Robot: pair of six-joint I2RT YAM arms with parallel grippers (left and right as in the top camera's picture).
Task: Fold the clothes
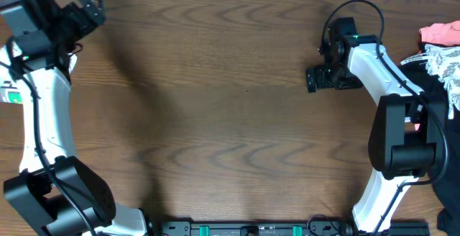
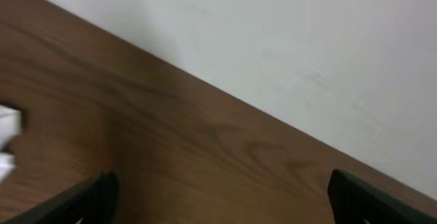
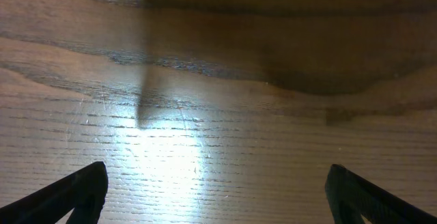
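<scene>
A scrap of white cloth with a small green patch (image 1: 8, 92) shows at the table's far left edge, mostly out of frame; it looks like the white T-shirt. A white bit of cloth also shows at the left edge of the left wrist view (image 2: 7, 138). My left gripper (image 1: 90, 9) is open and empty at the table's far left corner, its fingers wide apart over bare wood (image 2: 222, 197). My right gripper (image 1: 316, 78) is open and empty at the right of the table, over bare wood (image 3: 218, 190).
The brown wooden table (image 1: 215, 106) fills the view. A pile of other clothes lies at the right edge: a pink piece (image 1: 440, 32), white lace (image 1: 440, 62) and dark cloth. A white wall (image 2: 307, 39) stands behind the table's far edge.
</scene>
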